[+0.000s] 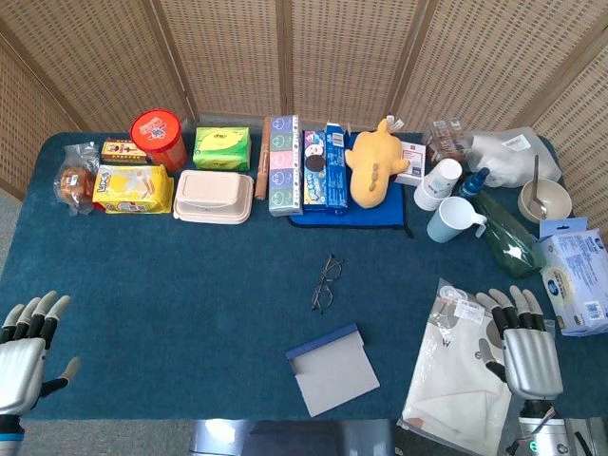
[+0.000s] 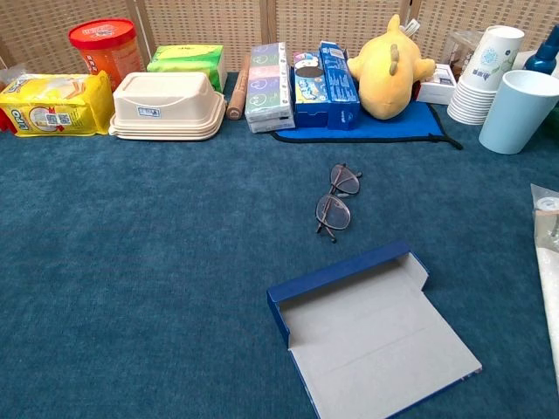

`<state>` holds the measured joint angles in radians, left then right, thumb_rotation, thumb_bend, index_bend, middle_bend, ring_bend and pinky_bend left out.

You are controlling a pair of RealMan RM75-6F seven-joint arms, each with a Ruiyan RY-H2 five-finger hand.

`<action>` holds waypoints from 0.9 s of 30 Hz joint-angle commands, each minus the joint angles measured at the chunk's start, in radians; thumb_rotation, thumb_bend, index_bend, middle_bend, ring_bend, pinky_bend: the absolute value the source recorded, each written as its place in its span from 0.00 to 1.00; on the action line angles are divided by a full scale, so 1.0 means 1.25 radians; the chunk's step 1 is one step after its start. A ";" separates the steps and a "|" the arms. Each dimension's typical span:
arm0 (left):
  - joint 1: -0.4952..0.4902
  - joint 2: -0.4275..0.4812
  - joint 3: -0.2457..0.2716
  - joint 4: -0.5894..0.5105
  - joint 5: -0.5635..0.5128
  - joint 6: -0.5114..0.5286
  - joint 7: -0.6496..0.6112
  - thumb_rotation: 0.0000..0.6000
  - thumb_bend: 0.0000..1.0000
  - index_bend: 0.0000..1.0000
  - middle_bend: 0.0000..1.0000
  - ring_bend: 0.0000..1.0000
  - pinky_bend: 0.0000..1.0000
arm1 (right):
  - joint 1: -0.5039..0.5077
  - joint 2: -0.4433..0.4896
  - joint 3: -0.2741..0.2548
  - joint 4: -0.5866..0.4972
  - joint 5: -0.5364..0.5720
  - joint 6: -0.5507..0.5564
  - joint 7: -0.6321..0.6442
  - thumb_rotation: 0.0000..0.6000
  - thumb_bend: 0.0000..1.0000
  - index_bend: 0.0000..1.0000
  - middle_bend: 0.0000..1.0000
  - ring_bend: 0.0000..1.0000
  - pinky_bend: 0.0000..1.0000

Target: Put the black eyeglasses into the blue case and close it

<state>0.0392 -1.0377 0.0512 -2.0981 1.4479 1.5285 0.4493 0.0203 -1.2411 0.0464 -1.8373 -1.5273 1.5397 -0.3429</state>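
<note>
A row of snack packs, a beige lunch box, a yellow plush toy, paper cups and a mug lines the far edge of the desk, well apart from the glasses. Nothing lies between the glasses and the case, which is open, grey inside up, just nearer the robot. The glasses' long axis runs near-to-far, slightly tilted. No label reads clearly. Left hand and right hand both hover released, fingers apart; the right is over a white bag.
</note>
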 commanded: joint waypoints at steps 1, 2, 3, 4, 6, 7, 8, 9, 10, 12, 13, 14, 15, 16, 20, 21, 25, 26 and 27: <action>-0.001 -0.001 0.000 0.001 -0.002 -0.003 -0.001 1.00 0.27 0.06 0.05 0.00 0.00 | 0.001 0.000 0.001 0.000 0.002 -0.002 -0.002 1.00 0.37 0.21 0.18 0.06 0.07; -0.002 -0.001 0.000 0.001 -0.003 -0.004 -0.003 1.00 0.27 0.06 0.05 0.00 0.00 | 0.001 -0.001 0.001 0.000 0.002 -0.003 -0.002 1.00 0.37 0.21 0.18 0.06 0.07; -0.002 -0.002 0.000 0.002 -0.006 -0.006 -0.004 1.00 0.27 0.06 0.05 0.00 0.00 | 0.002 -0.001 0.001 0.000 0.004 -0.005 -0.002 1.00 0.37 0.21 0.18 0.06 0.07; -0.003 -0.002 0.000 0.003 -0.008 -0.008 -0.004 1.00 0.27 0.06 0.05 0.00 0.00 | 0.003 -0.002 0.002 0.000 0.005 -0.006 -0.003 1.00 0.37 0.21 0.18 0.06 0.07; -0.004 -0.002 -0.001 0.003 -0.012 -0.011 -0.005 1.00 0.27 0.06 0.05 0.00 0.00 | 0.005 -0.002 0.002 -0.001 0.007 -0.010 -0.004 1.00 0.37 0.21 0.18 0.06 0.07; -0.004 -0.002 -0.001 0.004 -0.011 -0.010 -0.005 1.00 0.27 0.06 0.05 0.00 0.00 | 0.006 -0.002 0.002 -0.001 0.006 -0.010 -0.004 1.00 0.37 0.21 0.18 0.06 0.07; -0.003 -0.002 -0.001 0.004 -0.009 -0.008 -0.006 1.00 0.27 0.06 0.05 0.00 0.00 | 0.006 -0.002 0.002 -0.002 0.004 -0.009 -0.005 1.00 0.37 0.21 0.18 0.06 0.07; -0.003 -0.001 -0.002 0.005 -0.007 -0.006 -0.007 1.00 0.27 0.06 0.05 0.00 0.00 | 0.006 -0.002 0.002 -0.002 0.002 -0.008 -0.006 1.00 0.36 0.21 0.18 0.06 0.07; -0.001 -0.001 -0.001 0.005 -0.003 -0.003 -0.009 1.00 0.27 0.06 0.05 0.00 0.00 | 0.005 -0.002 0.001 -0.003 -0.001 -0.006 -0.006 1.00 0.37 0.21 0.18 0.06 0.07; 0.001 0.002 0.000 0.006 0.001 0.001 -0.013 1.00 0.27 0.06 0.05 0.00 0.00 | 0.002 0.000 0.000 -0.005 -0.005 0.001 -0.007 1.00 0.37 0.20 0.18 0.06 0.07; 0.002 0.004 0.001 0.007 0.003 0.002 -0.016 1.00 0.27 0.06 0.05 0.00 0.00 | 0.001 0.001 -0.001 -0.006 -0.007 0.002 -0.007 1.00 0.37 0.21 0.18 0.06 0.07; 0.002 0.005 0.001 0.007 0.006 0.002 -0.018 1.00 0.27 0.06 0.05 0.00 0.00 | 0.000 0.002 -0.002 -0.006 -0.008 0.004 -0.007 1.00 0.37 0.20 0.18 0.06 0.07; 0.002 0.006 0.002 0.007 0.008 0.003 -0.019 1.00 0.27 0.06 0.05 0.00 0.00 | -0.001 0.003 -0.002 -0.007 -0.009 0.005 -0.007 1.00 0.37 0.20 0.18 0.06 0.07; 0.002 0.007 0.002 0.006 0.009 0.003 -0.019 1.00 0.27 0.06 0.05 0.00 0.00 | -0.001 0.004 -0.002 -0.007 -0.010 0.005 -0.007 1.00 0.37 0.20 0.18 0.06 0.07; -0.001 0.018 0.002 -0.002 0.020 0.000 -0.031 1.00 0.27 0.06 0.05 0.00 0.00 | 0.015 0.023 0.008 -0.010 -0.019 -0.007 -0.009 1.00 0.37 0.21 0.18 0.06 0.07; -0.002 0.021 0.002 -0.004 0.021 -0.002 -0.035 1.00 0.27 0.06 0.05 0.00 0.00 | 0.020 0.028 0.012 -0.012 -0.021 -0.011 -0.009 1.00 0.37 0.21 0.18 0.06 0.07; -0.007 0.032 -0.001 -0.010 0.027 -0.006 -0.044 1.00 0.27 0.06 0.05 0.00 0.00 | 0.054 0.045 0.034 -0.023 -0.025 -0.043 0.001 1.00 0.36 0.20 0.18 0.06 0.07; -0.008 0.034 -0.002 -0.011 0.026 -0.007 -0.044 1.00 0.27 0.06 0.05 0.00 0.00 | 0.065 0.048 0.040 -0.026 -0.025 -0.056 0.005 1.00 0.36 0.20 0.18 0.06 0.07; -0.011 0.036 -0.003 -0.011 0.024 -0.010 -0.045 1.00 0.27 0.06 0.05 0.00 0.00 | 0.082 0.052 0.047 -0.030 -0.023 -0.077 0.006 1.00 0.36 0.20 0.18 0.06 0.07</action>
<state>0.0273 -0.9938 0.0483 -2.1110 1.4790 1.5173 0.3938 0.0920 -1.1877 0.0874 -1.8642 -1.5564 1.4787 -0.3434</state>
